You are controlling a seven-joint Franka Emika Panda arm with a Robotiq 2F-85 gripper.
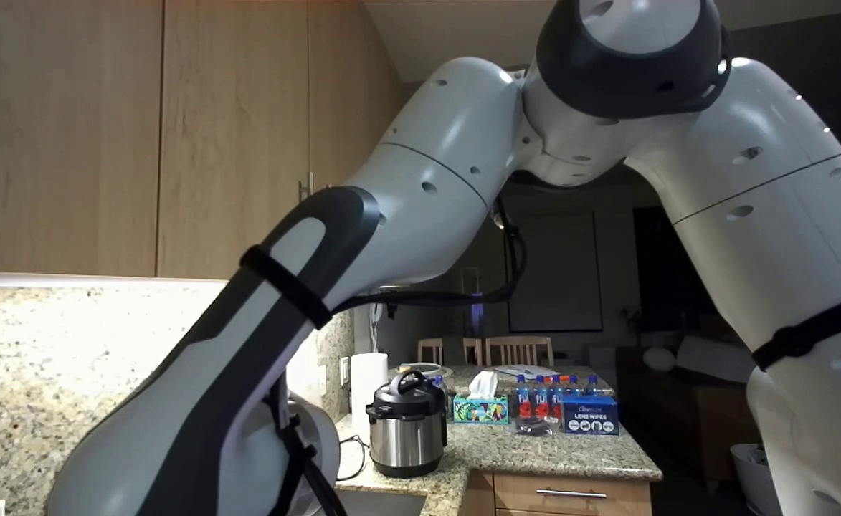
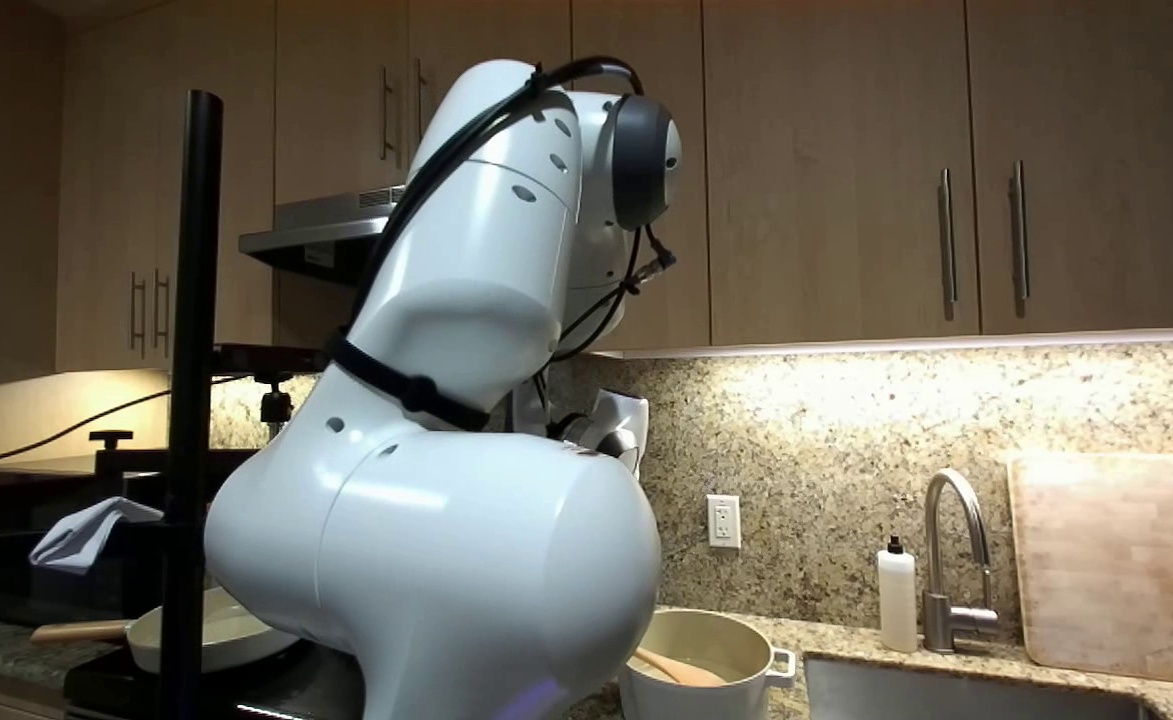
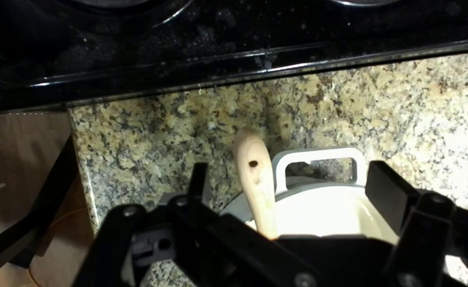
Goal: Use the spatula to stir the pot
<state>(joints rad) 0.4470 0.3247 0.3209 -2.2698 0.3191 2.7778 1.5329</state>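
My claw (image 3: pixel 291 181) stands wide and released, the pot (image 3: pixel 321 211) showing between its fingers (image 3: pixel 391 195) in the wrist view. The spatula (image 3: pixel 256 185) (pale wood, a dark hole near its end) leans in the pot, its handle jutting past the rim, above the counter (image 3: pixel 146 143).

Speckled stone surface (image 3: pixel 138 147), visible in all three views. In an exterior view, a pale pot (image 2: pixel 696 702) stands on it just beside the inset sink (image 2: pixel 946 692); behind the sink stand a white pump bottle (image 2: pixel 897 602), a tap (image 2: pixel 938 612) and, against the backsplash (image 2: pixel 786 480), a light board (image 2: pixel 1126 570). In an exterior view, it bears a pressure cooker (image 1: pixel 407 433), a paper roll (image 1: pixel 368 383), a tissue box (image 1: pixel 481 411), blue-capped bottles (image 1: pixel 524 405) and a blue box (image 1: pixel 590 416).
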